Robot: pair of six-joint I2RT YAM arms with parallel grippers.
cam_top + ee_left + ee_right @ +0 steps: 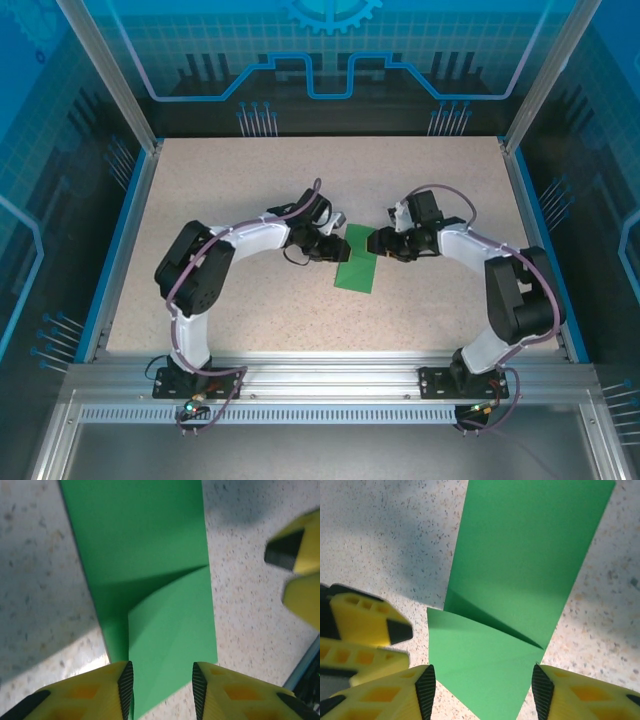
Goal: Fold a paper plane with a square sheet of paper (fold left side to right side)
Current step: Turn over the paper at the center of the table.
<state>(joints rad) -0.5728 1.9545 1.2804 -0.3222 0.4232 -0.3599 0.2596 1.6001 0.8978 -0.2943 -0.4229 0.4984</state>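
Blue-panelled walls enclose a speckled beige table (250,200). A thin, matte, bright green sheet of paper (358,268) lies flat near its middle, well away from every edge. It forms a narrow strip running in the near-to-far direction.

At the strip's near end a four-sided flap (170,630) is turned over and seems to sit slightly proud of the layer beneath. The left gripper (162,680) hangs over this end with its yellow fingers apart and nothing between them but the paper lying below. The right gripper (482,685) faces it from the other side, spread wider, and also holds nothing.

The step looks like setting this fold. To do it well, one arm should pin the strip while the other presses along the diagonal crease, keeping the flap's edge square to the strip's long edge.

No container stands on the table.
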